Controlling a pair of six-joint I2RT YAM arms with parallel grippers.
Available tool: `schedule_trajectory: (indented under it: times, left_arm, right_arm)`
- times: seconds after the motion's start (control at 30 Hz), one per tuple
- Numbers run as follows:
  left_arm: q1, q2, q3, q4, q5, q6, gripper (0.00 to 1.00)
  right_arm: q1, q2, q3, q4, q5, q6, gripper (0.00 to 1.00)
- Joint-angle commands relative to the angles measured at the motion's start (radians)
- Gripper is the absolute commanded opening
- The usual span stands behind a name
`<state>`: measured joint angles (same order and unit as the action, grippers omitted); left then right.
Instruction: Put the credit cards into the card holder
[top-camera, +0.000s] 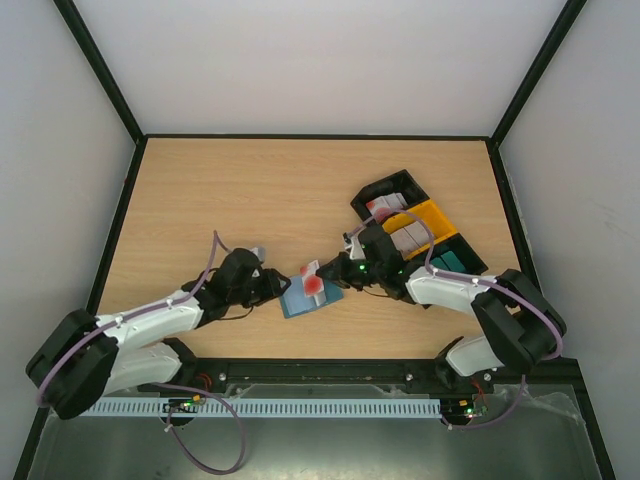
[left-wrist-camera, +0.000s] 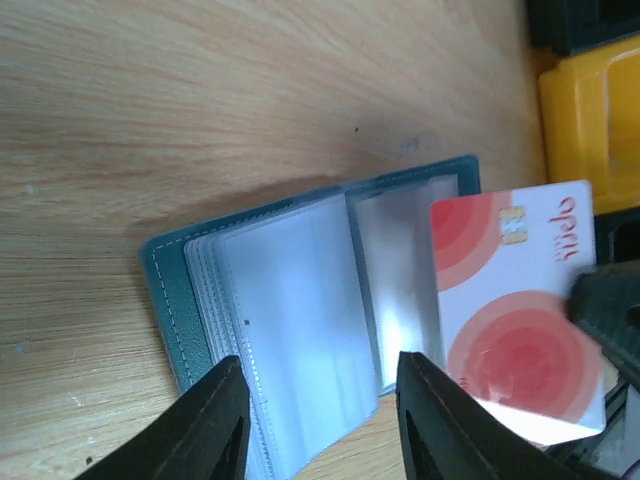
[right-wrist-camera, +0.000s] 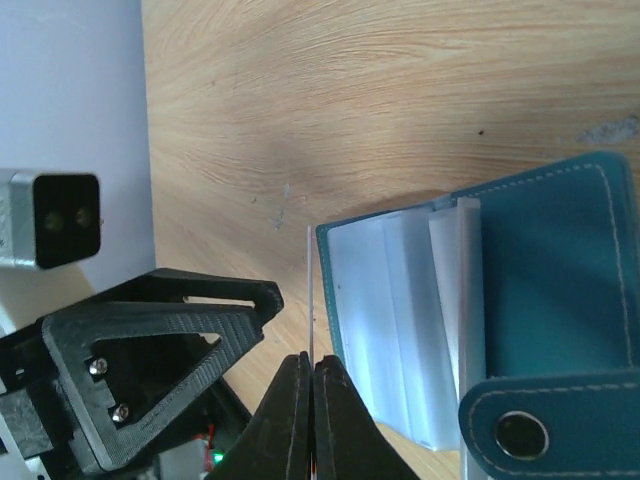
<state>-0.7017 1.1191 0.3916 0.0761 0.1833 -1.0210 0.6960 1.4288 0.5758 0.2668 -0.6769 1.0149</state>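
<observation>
Card holder (left-wrist-camera: 165, 290) lies open; left pincer (left-wrist-camera: 320, 360), half open, straddles its sleeves (left-wrist-camera: 290, 300), probably to steady them; right pincer (right-wrist-camera: 311, 362) is closed tightly on a credit card (left-wrist-camera: 515, 310), ready for insertion.

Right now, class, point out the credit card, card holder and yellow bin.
credit card (left-wrist-camera: 515, 310): left wrist view, card face.
card holder (left-wrist-camera: 290, 320): left wrist view, clear sleeve.
yellow bin (left-wrist-camera: 590, 130): left wrist view, side wall.
</observation>
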Motion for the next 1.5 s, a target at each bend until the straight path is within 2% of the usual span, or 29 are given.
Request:
schedule_trajectory:
  times: [0.0, 0.37, 0.7, 1.0, 1.47]
  left_arm:
    - [0.004, 0.056, -0.01, 0.047, 0.083, 0.009, 0.4]
    - [0.004, 0.147, -0.015, 0.049, 0.096, 0.025, 0.27]
    - [0.002, 0.2, -0.043, 0.078, 0.074, 0.021, 0.26]
    - [0.001, 0.215, -0.04, 0.072, 0.059, 0.024, 0.25]
    - [-0.008, 0.225, -0.045, 0.099, 0.068, 0.028, 0.25]
  right_arm:
    - [0.008, 0.015, 0.02, 0.013, -0.01, -0.165, 0.02]
    - [0.008, 0.136, 0.012, 0.048, 0.013, -0.213, 0.02]
    - [0.01, 0.206, -0.021, 0.117, 0.032, -0.23, 0.02]
    - [0.017, 0.217, -0.04, 0.103, 0.091, -0.248, 0.02]
    - [0.094, 0.237, -0.076, 0.211, 0.12, -0.138, 0.02]
